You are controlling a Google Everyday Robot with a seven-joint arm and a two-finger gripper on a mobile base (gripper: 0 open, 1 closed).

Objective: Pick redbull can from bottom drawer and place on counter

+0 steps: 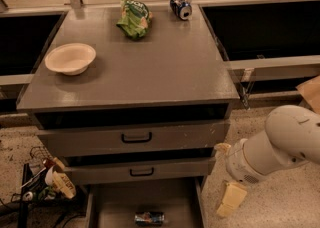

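Note:
The redbull can lies on its side on the floor of the open bottom drawer, near the drawer's middle front. The grey counter is the cabinet top above it. My gripper hangs to the right of the cabinet, at about the height of the second drawer. It is beside the bottom drawer's right wall and up and to the right of the can. Its cream fingers are spread apart and hold nothing.
On the counter are a white bowl at the left, a green chip bag and a fatter blue can at the back. Two shut drawers with black handles sit above the open one. A cluttered wire rack stands on the floor at the left.

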